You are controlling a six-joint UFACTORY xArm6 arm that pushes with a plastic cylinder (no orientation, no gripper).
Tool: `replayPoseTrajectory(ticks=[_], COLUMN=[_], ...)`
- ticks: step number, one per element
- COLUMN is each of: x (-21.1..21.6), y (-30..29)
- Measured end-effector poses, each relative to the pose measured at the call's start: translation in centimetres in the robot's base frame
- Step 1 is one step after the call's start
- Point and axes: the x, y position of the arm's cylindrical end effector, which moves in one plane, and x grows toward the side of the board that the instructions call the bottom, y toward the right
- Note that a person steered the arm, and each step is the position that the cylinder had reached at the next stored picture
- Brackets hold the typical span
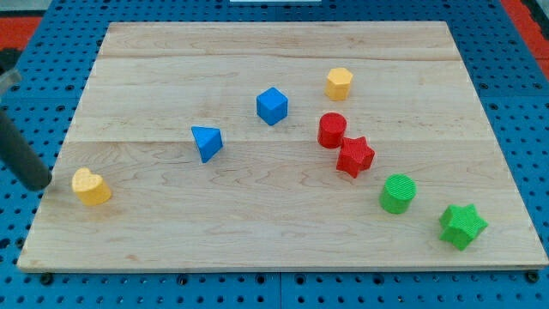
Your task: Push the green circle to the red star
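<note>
Your tip (43,186) has no jaws to open or close; it sits far left by the yellow heart (91,187). The green circle (398,193) lies far right, just below-right of the red star (354,156).

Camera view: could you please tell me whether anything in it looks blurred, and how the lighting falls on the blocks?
In the camera view, the dark rod at the view's left is blurred, my tip near the yellow heart; the green circle and red star are sharp, with soft, short shadows and no glare.
</note>
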Motion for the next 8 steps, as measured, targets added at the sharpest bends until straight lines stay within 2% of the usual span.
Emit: replayPoseTrajectory(ticks=[3, 4, 5, 7, 8], x=[-1.4, 2.5, 7.1, 7.8, 6.8], y=[11.6, 7.4, 11.9, 30.2, 35.5])
